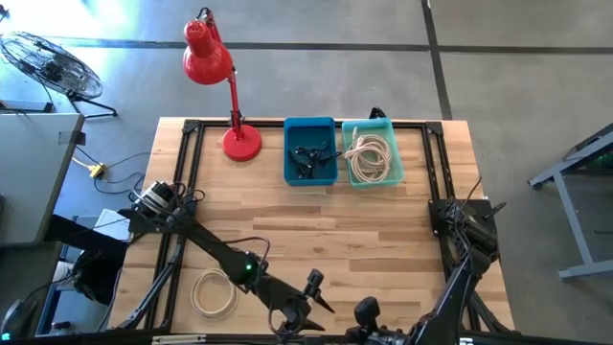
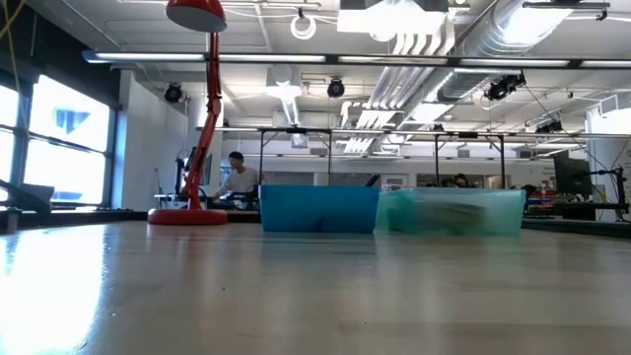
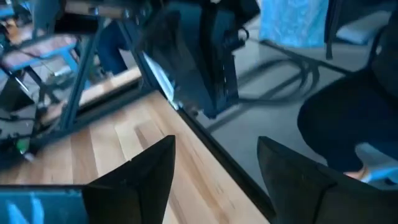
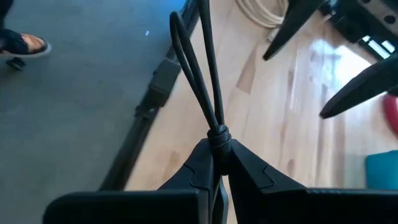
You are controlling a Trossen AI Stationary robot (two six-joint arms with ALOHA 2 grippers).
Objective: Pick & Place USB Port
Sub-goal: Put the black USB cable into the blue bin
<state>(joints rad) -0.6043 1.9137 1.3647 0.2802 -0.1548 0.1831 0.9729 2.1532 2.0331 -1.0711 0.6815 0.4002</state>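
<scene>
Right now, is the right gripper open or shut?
Shut: in its wrist view the right gripper pinches a looped black cable at its knot.

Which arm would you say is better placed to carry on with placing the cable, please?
The right: its gripper is already shut on the looped black cable at the table's near edge. The left gripper is open and holds nothing.

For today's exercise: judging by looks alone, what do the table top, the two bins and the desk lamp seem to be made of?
Table top: probably wood, pale butcher-block strips with visible grain, lightly glossy.
Blue bin and teal bin: likely plastic; in the low view the teal one looks translucent, the blue one more solid.
Red lamp: seemingly painted metal, glossy shade, though plastic cannot be excluded.
</scene>
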